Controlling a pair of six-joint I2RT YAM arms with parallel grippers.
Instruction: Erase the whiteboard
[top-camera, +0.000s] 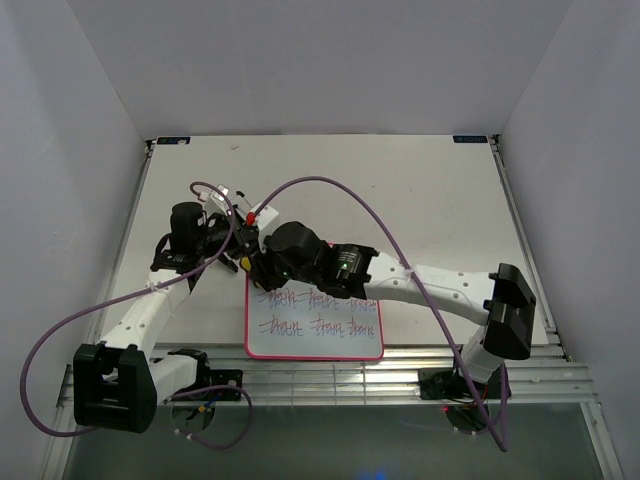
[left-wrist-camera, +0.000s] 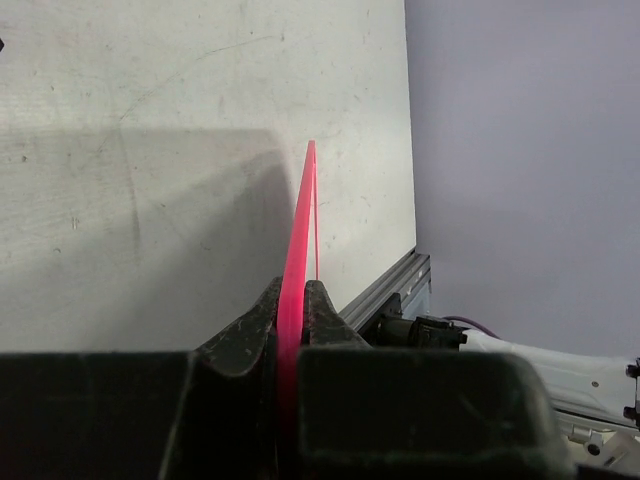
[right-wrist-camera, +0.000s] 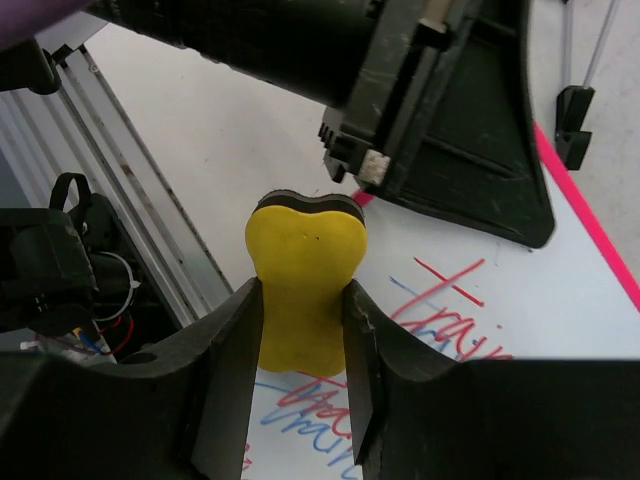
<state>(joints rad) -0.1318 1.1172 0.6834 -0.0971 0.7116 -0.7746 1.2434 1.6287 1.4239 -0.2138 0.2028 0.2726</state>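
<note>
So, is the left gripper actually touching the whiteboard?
Touching. In the left wrist view the left gripper has its fingers shut on the whiteboard, whose pink rim is pinched edge-on with no gap.

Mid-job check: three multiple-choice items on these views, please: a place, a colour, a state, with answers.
1. Where does the left tool grip the whiteboard?
A) its pink rim
B) the middle of its face
C) nowhere
2. What colours is the writing?
A) green and black
B) red and blue
C) only black
3. What state is the right tool in?
A) open, empty
B) shut, empty
C) shut on the yellow sponge
Answers: 1 A, the pink edge sits between its fingers; 2 B, red and blue strokes show; 3 C, the sponge bulges between its fingers.
</note>
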